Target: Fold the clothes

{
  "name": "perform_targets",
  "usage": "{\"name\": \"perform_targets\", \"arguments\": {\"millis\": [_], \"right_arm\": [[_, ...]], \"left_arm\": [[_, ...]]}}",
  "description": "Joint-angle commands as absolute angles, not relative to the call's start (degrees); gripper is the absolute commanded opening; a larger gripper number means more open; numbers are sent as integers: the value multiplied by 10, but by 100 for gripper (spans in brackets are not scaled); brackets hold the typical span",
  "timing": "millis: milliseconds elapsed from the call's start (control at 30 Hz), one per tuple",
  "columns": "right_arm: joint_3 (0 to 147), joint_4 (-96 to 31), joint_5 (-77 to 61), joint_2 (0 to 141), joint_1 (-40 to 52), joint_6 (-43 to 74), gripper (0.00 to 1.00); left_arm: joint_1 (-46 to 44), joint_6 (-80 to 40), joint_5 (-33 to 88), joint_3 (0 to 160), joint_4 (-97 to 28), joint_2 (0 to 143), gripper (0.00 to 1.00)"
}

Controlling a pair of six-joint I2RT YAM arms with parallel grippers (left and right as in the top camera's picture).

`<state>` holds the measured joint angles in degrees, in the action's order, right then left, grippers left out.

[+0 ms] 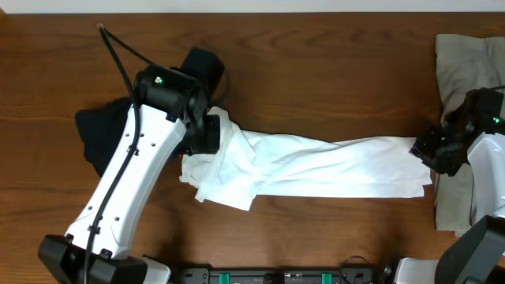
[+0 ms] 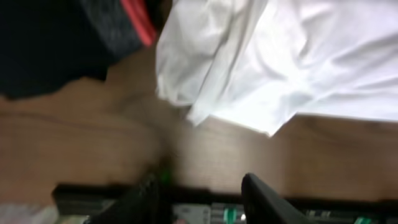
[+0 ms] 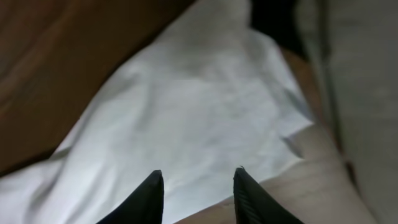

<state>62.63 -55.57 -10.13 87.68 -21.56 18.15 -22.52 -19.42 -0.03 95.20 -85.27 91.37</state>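
On the wooden bench [image 1: 316, 71] the white T-shirt [image 1: 331, 166] is laid stretched from left to right. The left pincer [image 2: 202, 196] and the right pincer [image 3: 196, 186] are seen parted, with nothing grasped. The spreading is judged done; for the fold, an edge must be gripped.

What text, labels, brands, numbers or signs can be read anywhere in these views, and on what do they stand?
None can be read.
T-shirt: no print or label shows.
Shorts: no lettering shows, only a red band in the left wrist view.
Khaki garment: plain.
Equipment along the near edge: too small and blurred to read any marking.
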Motion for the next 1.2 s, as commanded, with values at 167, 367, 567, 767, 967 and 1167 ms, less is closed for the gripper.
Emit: {"name": "perform_targets", "arguments": {"millis": [167, 367, 567, 767, 967, 1167], "right_arm": [[634, -536, -214, 869, -180, 104, 43], [634, -525, -200, 869, -160, 116, 50], [631, -525, -151, 879, -160, 148, 50], [630, -525, -150, 900, -158, 148, 49], [629, -525, -150, 928, -155, 148, 47], [629, -510, -150, 956, -150, 154, 46]], "left_arm": [[-223, -148, -7, 923, -779, 929, 49], [-223, -119, -7, 828, -675, 968, 49], [-223, -74, -7, 778, -578, 1020, 49], [-223, -41, -5, 775, -540, 1065, 49], [-223, -25, 13, 775, -525, 1100, 48], [-223, -6, 5, 776, -511, 1106, 6]]}}
